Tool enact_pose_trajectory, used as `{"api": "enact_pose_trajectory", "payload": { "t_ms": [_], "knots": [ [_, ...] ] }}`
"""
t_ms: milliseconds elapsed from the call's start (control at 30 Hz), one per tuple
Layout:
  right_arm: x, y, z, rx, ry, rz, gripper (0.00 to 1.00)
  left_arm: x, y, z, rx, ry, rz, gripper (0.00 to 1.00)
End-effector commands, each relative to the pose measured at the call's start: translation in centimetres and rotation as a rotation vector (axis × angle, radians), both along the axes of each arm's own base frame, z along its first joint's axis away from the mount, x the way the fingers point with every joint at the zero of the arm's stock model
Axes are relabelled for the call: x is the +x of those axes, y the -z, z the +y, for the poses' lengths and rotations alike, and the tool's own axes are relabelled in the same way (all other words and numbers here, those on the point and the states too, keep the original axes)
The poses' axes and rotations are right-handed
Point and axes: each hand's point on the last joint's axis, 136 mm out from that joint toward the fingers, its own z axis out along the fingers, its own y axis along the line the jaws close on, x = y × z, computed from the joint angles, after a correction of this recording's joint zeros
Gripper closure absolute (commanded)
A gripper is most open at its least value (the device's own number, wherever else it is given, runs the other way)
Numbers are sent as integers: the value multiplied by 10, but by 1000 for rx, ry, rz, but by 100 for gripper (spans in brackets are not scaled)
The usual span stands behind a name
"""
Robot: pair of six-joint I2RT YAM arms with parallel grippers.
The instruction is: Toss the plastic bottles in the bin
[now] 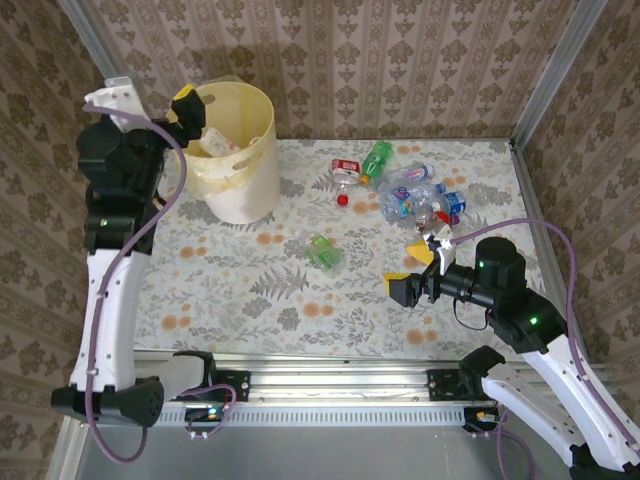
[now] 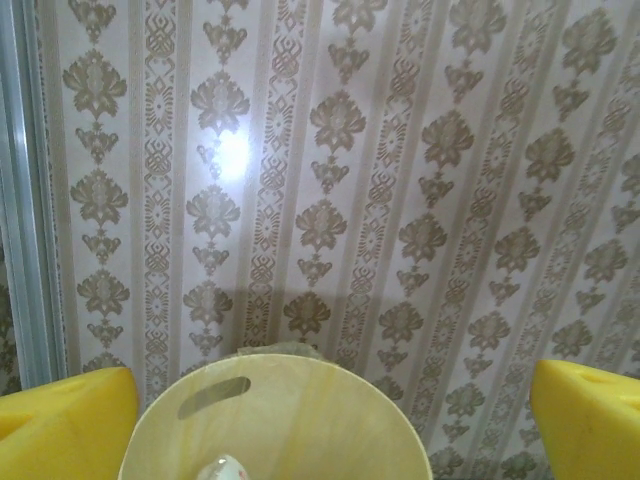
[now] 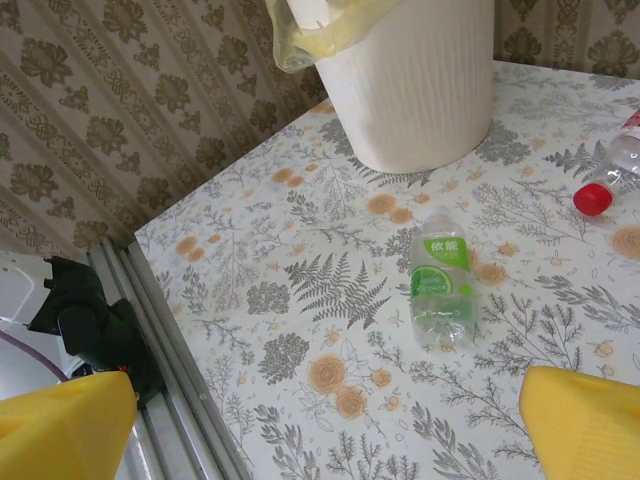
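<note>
Bin (image 1: 250, 170) below left end effector (image 2: 328, 420), wide open, empty

Setting: you are working in a staged robot test booth.
Walls: damask wallpaper panels (image 1: 400, 60) held by aluminium posts (image 1: 555, 70).
Table: floral-print cover (image 1: 250, 290).
Front edge: aluminium rail (image 1: 340, 385) carrying your two arm bases (image 1: 205, 380).

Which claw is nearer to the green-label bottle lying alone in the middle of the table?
Right. The right claw hangs open a little to the right of the green-label bottle; the left claw is farther away, raised by the bin.
</note>
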Motion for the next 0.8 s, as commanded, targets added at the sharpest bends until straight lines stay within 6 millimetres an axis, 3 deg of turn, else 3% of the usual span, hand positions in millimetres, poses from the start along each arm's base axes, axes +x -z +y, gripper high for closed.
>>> {"api": "enact_pose_trajectory", "payload": {
  "t_ms": [0,433,767],
  "knots": [
    [-5,-12,0,19,-9,-18,0,-7,19,-10,-28,61,91,0],
    [6,0,1,-3,33,79,0,-40,83,-70,44,237,291,0],
    [25,34,15,-41,28,259,0,-79,95,-70,49,290,299,0]
  ]
}}
